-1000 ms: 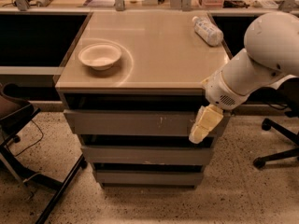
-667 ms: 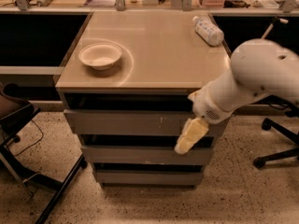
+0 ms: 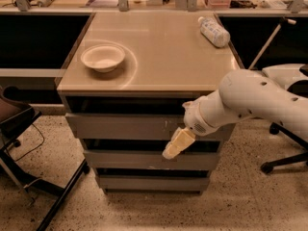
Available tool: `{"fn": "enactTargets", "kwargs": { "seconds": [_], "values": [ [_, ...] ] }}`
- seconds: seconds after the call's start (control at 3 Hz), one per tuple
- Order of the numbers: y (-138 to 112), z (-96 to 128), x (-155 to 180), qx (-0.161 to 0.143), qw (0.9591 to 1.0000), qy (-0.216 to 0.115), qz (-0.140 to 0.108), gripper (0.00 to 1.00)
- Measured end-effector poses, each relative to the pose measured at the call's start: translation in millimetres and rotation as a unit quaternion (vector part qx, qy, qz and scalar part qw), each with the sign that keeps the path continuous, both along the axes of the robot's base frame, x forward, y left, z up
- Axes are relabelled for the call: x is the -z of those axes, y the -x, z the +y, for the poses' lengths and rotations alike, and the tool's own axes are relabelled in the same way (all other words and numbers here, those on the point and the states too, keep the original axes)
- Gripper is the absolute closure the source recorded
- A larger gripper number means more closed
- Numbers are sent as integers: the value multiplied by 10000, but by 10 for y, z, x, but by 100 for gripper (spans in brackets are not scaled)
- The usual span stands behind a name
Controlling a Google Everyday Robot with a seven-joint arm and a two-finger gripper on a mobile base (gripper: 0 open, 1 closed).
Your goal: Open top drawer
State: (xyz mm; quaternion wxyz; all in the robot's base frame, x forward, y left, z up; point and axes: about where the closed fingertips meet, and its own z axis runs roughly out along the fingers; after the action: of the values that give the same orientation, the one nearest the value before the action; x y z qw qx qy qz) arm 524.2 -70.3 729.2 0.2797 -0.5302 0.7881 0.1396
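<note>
The top drawer [image 3: 120, 126] is the widest of three flat grey fronts under the beige counter, with small whitish scuff marks near its right part. It juts a little past the dark gap beneath the countertop. My gripper [image 3: 174, 145], cream-coloured, hangs from the white arm [image 3: 245, 105] in front of the lower right part of the top drawer front, its tip reaching down to the dark gap above the second drawer [image 3: 144, 160].
A white bowl [image 3: 103, 57] sits on the countertop [image 3: 159, 52] at left, and a plastic bottle [image 3: 213, 31] lies at the back right. A third drawer [image 3: 149, 182] is lowest. A black chair frame [image 3: 29, 177] stands at left, and an office chair base [image 3: 284, 158] at right.
My arm and gripper have swung leftward and slightly down, from the drawer's right edge toward the middle-right of the fronts. The drawers have not visibly moved.
</note>
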Motion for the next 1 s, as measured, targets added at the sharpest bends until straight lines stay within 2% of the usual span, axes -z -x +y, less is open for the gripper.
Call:
{"fn": "enactTargets", "kwargs": {
  "seconds": [0.33,0.67,1.0],
  "values": [
    [-1,0,1,1,10000,1,0,0],
    [-223,-90,243,187,9997,157,41,0],
    [-609,-264,608,650,9974,290,60,0]
  ]
}}
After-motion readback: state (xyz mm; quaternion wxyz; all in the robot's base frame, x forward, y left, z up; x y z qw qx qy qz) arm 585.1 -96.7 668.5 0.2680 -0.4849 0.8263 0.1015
